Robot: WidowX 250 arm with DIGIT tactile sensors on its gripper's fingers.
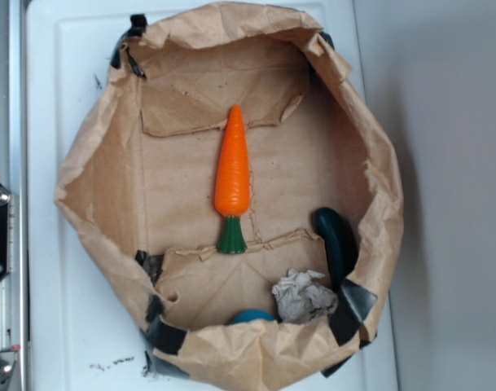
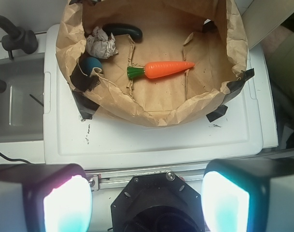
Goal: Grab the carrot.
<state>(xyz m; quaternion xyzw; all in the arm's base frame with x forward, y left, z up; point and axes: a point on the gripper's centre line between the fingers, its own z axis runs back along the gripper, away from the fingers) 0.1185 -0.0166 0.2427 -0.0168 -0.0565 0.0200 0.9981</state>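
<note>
The carrot [image 1: 232, 173] is a glossy orange cone with a dark-green stem end, lying flat in the middle of a brown paper-lined basin [image 1: 93, 163]. Its tip points to the back of the exterior view. In the wrist view the carrot [image 2: 165, 69] lies sideways, tip to the right. My gripper [image 2: 147, 200] is open, its two pale pads wide apart at the bottom of the wrist view. It hangs well short of the basin, above the robot's black base, with nothing between the pads. The gripper does not show in the exterior view.
A dark teal curved object [image 1: 337, 240] lies by the basin's right wall. A crumpled grey-white paper ball [image 1: 303, 297] and a blue thing [image 1: 252, 316] sit near the front wall. Black tape [image 2: 86, 87] holds the paper to a white tray [image 2: 151, 140]. A grey sink [image 2: 16, 96] lies left in the wrist view.
</note>
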